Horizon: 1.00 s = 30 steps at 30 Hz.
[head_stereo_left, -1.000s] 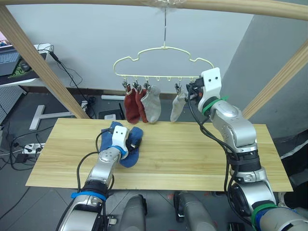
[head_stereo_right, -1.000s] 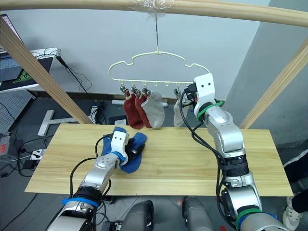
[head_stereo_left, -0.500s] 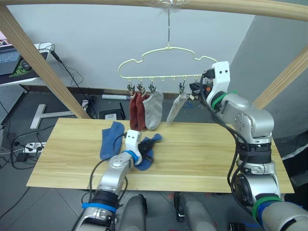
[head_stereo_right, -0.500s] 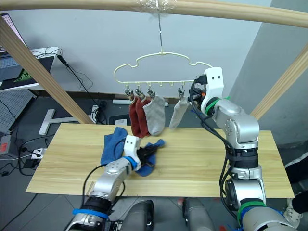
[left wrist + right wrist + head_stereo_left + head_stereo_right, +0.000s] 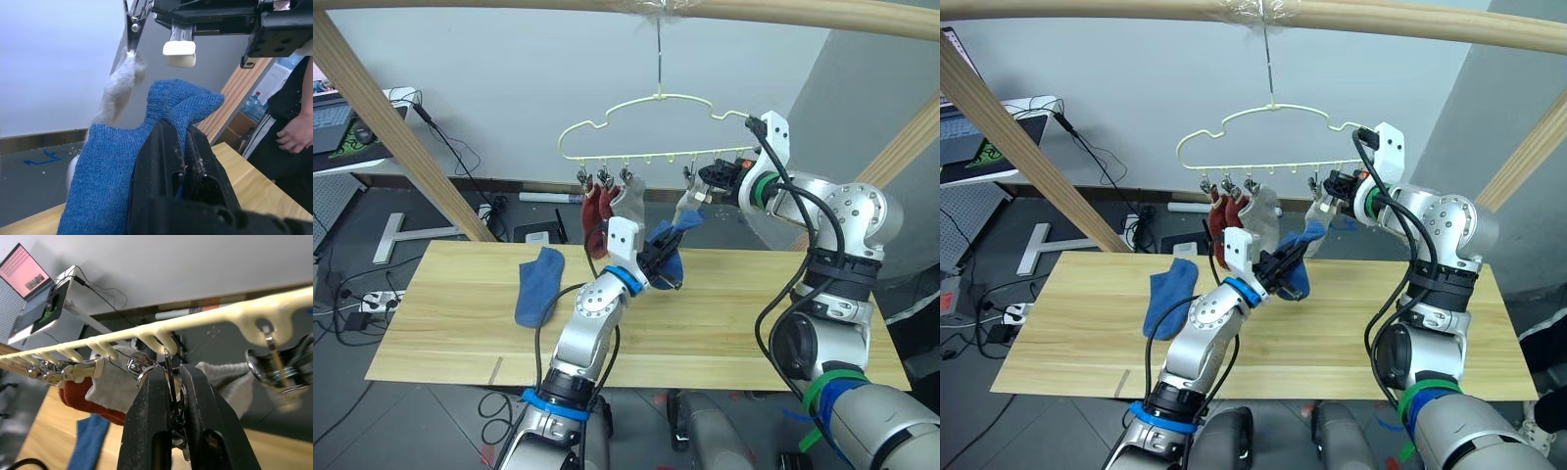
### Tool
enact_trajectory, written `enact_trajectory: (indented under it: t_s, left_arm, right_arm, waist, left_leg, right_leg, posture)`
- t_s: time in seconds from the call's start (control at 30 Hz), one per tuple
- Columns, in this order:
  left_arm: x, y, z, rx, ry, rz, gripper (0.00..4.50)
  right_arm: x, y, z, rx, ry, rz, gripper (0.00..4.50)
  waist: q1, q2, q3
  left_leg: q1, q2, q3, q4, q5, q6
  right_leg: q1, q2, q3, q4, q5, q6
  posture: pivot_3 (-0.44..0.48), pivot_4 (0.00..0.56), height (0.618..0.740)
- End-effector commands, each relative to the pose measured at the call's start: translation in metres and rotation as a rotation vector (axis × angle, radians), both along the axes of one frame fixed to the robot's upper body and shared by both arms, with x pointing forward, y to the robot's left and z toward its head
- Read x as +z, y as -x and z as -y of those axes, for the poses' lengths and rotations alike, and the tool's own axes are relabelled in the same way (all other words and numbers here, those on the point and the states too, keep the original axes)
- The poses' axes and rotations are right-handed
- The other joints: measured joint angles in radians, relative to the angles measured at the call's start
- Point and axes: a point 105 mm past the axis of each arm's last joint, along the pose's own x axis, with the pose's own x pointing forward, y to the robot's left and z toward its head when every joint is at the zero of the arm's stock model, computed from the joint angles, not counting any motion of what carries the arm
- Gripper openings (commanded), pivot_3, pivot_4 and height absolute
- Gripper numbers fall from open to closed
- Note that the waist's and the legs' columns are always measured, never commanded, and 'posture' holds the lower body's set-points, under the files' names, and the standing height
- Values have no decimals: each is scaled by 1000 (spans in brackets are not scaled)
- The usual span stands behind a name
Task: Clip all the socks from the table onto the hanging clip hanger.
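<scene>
Left jaws pinch blue sock (image 5: 671,243), arm raised | right jaws squeeze clip (image 5: 168,382) on clip hanger (image 5: 656,127)

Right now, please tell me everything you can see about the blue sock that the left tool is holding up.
The blue sock is a short ankle sock of plain knit fabric. The left tool is shut on it near one end, so that end sticks up past the fingertips and the rest droops toward the table. It is lifted clear of the tabletop, just below the clip hanger, close to a hanging grey sock. No clip grips it yet.
</scene>
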Motion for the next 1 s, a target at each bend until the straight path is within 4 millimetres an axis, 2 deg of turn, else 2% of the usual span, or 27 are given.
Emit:
enact_trajectory:
  t_s: [0.03,0.33,0.97,1.0]
  left_arm:
    - [20,0,6,-4,28,82,13]
    - [31,-5,10,8,78,107,13]
    - [42,-3,29,-44,84,146,13]
    - [43,-3,29,-45,85,148,0]
  right_arm:
    - [0,2,7,-34,-1,-25,43]
    - [-2,5,7,-46,-6,-51,43]
    - [2,7,1,-51,-91,-93,43]
    - [3,7,2,-52,-96,-90,393]
  waist:
    - [0,0,0]
    - [0,0,0]
    - [-14,0,0]
    - [-15,0,0]
  left_leg:
    - [0,0,0,0,0,0]
    - [0,0,0,0,0,0]
    - [-1,0,-1,-1,0,0]
    - [-1,0,-1,-1,0,0]
  right_leg:
    - [0,0,0,0,0,0]
    - [0,0,0,-1,0,0]
    - [0,0,-1,-2,0,0]
    - [0,0,-1,-2,0,0]
  posture:
    - [-103,289,740]
    - [-107,288,740]
    - [-121,291,740]
    - [-121,291,740]
